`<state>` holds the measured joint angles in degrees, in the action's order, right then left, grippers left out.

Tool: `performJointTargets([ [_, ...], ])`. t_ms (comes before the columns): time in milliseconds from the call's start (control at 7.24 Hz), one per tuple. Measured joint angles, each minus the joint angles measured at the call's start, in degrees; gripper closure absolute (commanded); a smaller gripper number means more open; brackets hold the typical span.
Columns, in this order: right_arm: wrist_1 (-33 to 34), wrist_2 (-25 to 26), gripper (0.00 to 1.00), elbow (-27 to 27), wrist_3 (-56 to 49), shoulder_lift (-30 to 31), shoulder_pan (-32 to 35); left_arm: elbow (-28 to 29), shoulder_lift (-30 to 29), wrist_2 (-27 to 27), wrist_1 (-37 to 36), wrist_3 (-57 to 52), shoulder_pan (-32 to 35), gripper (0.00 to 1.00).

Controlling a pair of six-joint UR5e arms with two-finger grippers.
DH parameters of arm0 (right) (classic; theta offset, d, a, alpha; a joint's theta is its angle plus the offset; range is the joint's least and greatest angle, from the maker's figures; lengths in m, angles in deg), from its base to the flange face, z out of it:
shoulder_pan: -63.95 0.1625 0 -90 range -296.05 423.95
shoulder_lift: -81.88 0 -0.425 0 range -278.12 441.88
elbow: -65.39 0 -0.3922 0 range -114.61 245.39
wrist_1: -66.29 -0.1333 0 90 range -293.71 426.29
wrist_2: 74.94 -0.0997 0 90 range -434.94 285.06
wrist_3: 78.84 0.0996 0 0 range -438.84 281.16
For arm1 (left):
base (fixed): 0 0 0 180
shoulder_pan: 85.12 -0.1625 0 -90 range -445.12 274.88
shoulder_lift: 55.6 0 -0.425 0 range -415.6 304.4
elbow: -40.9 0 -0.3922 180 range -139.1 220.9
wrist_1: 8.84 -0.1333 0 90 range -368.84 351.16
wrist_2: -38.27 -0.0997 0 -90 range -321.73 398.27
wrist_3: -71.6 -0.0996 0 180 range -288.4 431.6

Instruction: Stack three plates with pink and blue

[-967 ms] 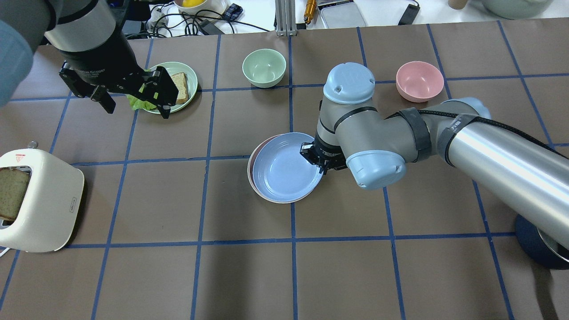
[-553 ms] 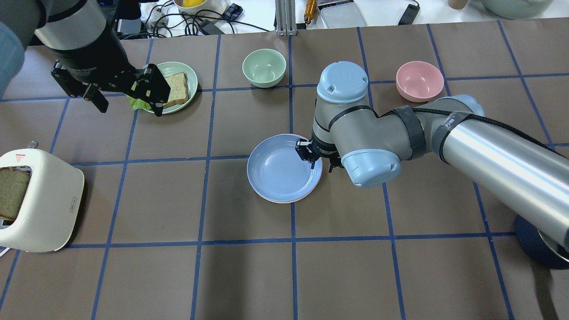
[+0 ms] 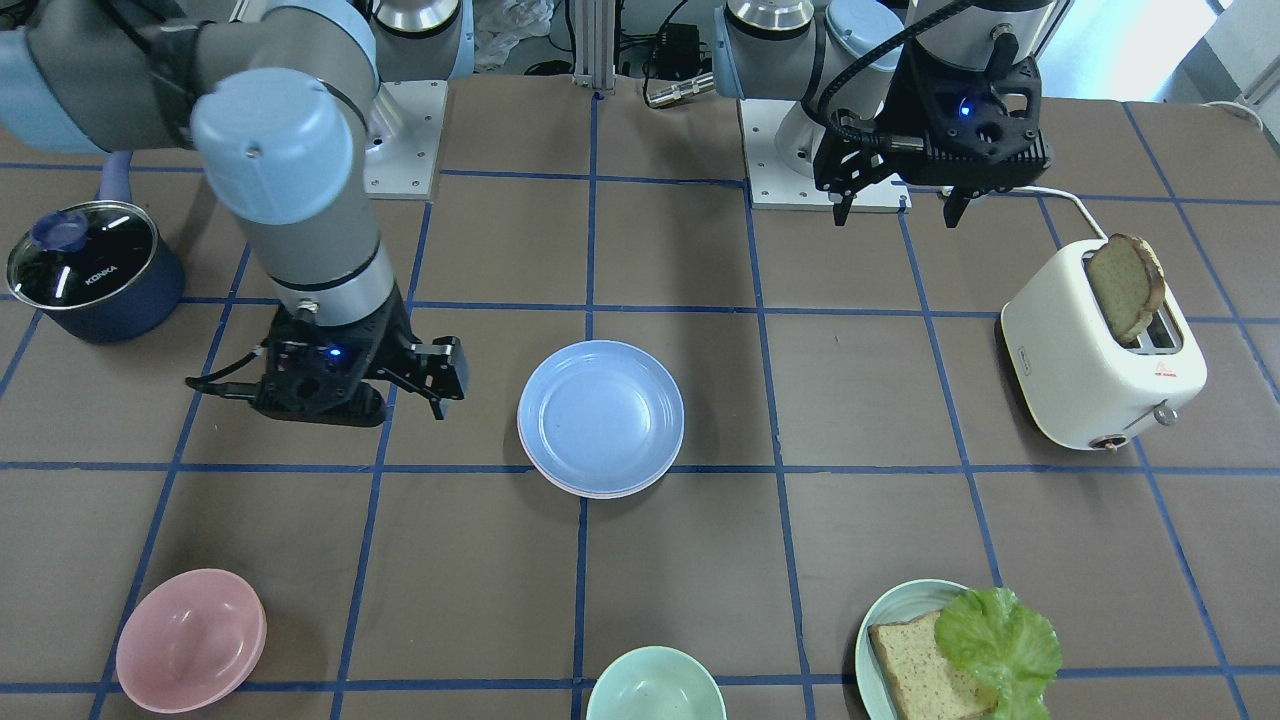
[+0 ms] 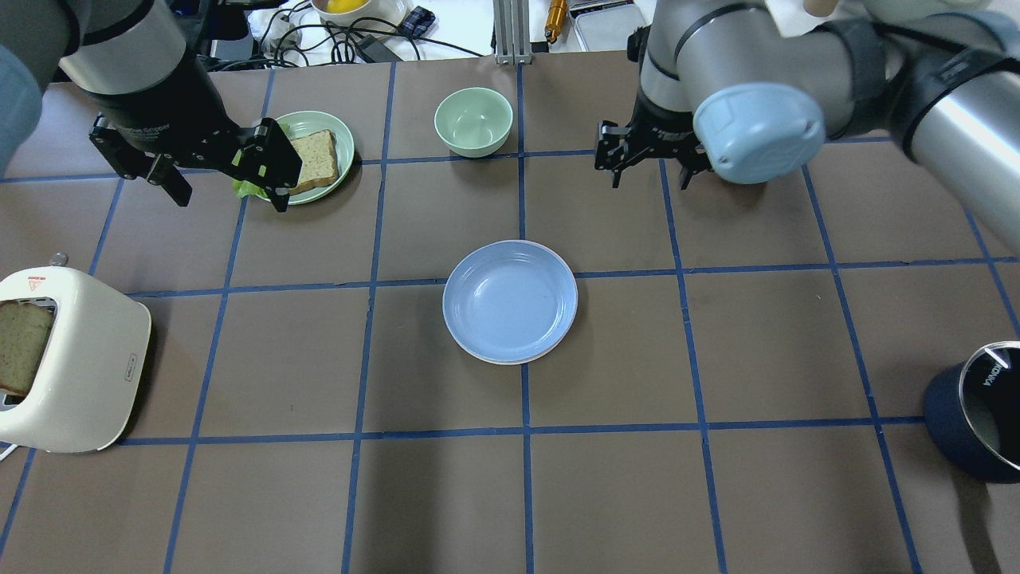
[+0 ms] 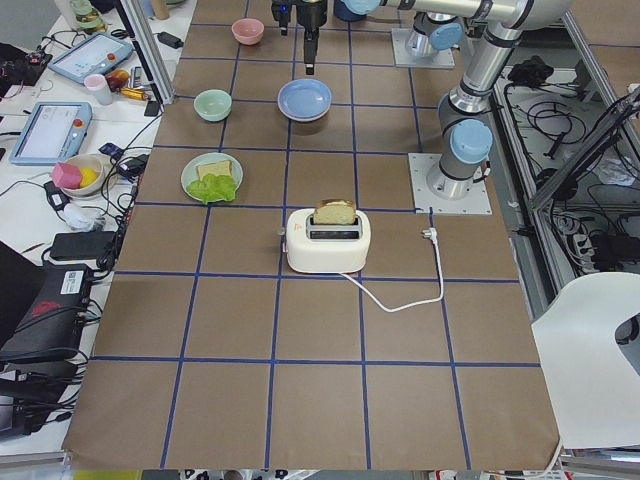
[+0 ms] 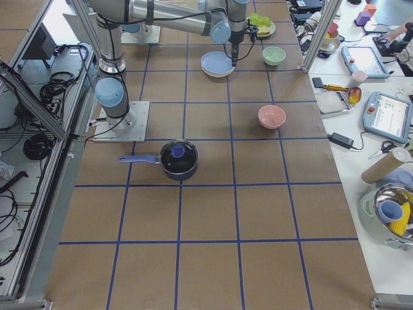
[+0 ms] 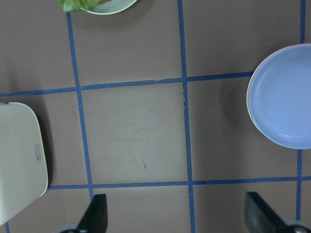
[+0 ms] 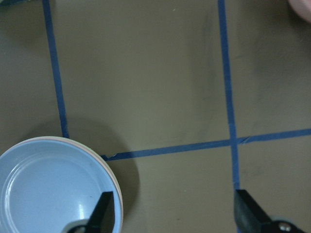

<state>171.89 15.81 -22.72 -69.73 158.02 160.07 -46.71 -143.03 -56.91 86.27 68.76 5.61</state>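
The light blue plate (image 4: 510, 301) lies on top of a stack at the table's middle. It also shows in the front view (image 3: 600, 412) and both wrist views (image 7: 284, 97) (image 8: 53, 189). Only a thin cream rim (image 4: 522, 361) shows under it. The pink plate is hidden beneath. My right gripper (image 4: 649, 169) is open and empty, raised beyond the stack on its far right; in its wrist view (image 8: 175, 216) the plate lies at lower left. My left gripper (image 4: 227, 191) is open and empty, high over bare table between the toaster and the blue plate.
A pale teal plate (image 4: 344, 135) with bread and lettuce is at far left. A mint bowl (image 4: 473, 121) is at the far middle, a pink bowl (image 3: 190, 640) beyond my right arm. A white toaster (image 4: 88, 359) is at left, a dark pot (image 4: 976, 422) at right.
My right gripper let go of the blue plate, which now lies square on the stack, and rose away to the far right. My left gripper barely moved.
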Motion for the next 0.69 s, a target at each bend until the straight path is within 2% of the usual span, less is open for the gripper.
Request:
performJointTargets([
  [138,-4.1,0.0,0.12,3.5,-3.2,1.0,-1.3,0.0,0.1,0.1,0.0,-0.2,0.0,0.00],
  [276,-7.1,0.0,0.04,5.3,-4.4,2.5,-2.3,-0.1,0.1,0.1,0.0,-0.9,0.0,0.00],
  [415,-8.4,-0.1,0.00,6.1,-4.8,4.1,-3.2,0.0,0.2,0.1,0.0,-2.0,0.0,0.00],
  [691,-9.6,-0.5,0.00,5.6,-4.4,7.2,-3.9,0.3,0.2,0.4,0.0,-3.1,0.2,0.00],
])
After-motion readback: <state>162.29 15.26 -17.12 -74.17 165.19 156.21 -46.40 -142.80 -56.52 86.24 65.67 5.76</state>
